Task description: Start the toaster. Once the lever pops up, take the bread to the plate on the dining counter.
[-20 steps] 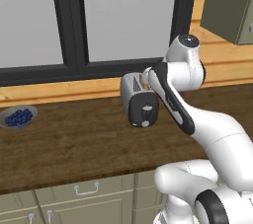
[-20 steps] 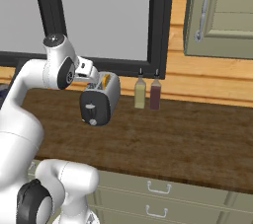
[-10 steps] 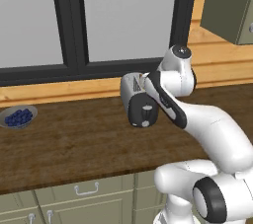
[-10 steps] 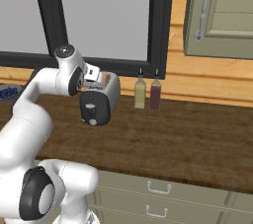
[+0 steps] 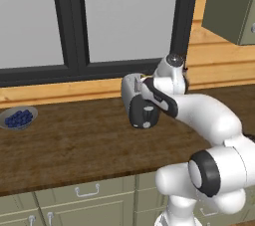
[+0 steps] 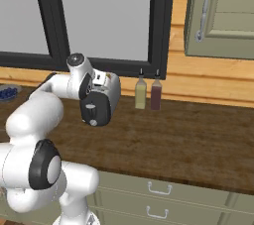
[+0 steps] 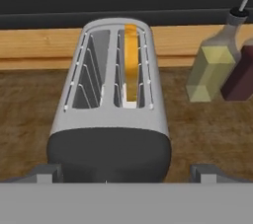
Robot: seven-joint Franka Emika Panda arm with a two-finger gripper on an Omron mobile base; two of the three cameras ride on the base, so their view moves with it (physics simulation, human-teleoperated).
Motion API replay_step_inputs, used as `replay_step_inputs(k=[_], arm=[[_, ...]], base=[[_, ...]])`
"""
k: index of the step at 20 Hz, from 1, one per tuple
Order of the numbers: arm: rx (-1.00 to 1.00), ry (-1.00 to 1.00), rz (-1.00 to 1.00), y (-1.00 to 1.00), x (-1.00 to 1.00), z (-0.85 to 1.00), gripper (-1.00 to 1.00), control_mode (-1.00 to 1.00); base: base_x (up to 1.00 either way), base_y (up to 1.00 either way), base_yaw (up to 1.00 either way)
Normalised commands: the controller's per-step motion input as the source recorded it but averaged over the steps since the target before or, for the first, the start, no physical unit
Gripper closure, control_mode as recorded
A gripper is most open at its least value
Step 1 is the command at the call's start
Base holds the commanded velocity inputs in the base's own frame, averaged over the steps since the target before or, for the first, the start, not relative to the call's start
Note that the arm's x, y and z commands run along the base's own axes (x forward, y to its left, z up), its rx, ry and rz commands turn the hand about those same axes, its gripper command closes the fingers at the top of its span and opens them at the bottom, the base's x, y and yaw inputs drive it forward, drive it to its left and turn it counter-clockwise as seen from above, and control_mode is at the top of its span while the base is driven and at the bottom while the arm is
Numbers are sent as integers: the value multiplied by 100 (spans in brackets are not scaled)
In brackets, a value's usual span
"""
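Observation:
The silver-grey toaster (image 5: 132,89) stands on the dark wood worktop (image 5: 74,145), its black end face (image 6: 95,111) with a round knob turned toward me. The bread (image 7: 130,65) sits upright in the right-hand slot as a golden-edged slice, and the other slot is empty. My gripper (image 7: 127,173) hovers open just above and in front of the end face, one fingertip (image 7: 47,172) on each side, touching nothing. The lever is too small to make out. The plate and the dining counter are out of view.
Two bottles, one yellowish (image 6: 141,94) and one dark red (image 6: 156,94), stand right of the toaster against the wooden wall. A grey bowl of blueberries (image 5: 18,118) sits far left. A wall cabinet (image 6: 223,16) hangs upper right, and a dark-framed window is behind.
My wrist has swung a little left and down, closer over the toaster. The jaws have stayed wide open, and the toaster and bread have not moved.

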Motion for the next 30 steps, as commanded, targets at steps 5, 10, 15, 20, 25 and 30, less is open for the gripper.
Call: replay_step_inputs(k=[5, 10, 15, 20, 25, 30], arm=[[0, 0, 0, -1, 49, -24, -100, -100], [0, 0, 0, -1, 31, -14, -100, -100], [0, -2, 0, 0, 32, -12, -100, -100], [0, -4, 0, -7, 27, -20, -100, -100], [4, -1, 0, -10, 26, -26, -100, -100], [6, -1, 0, -5, 31, -21, -100, -100]], base=[[0, 0, 0], [0, 0, 0], [0, 0, 0], [0, 0, 0], [0, 0, 0], [0, 0, 0]])
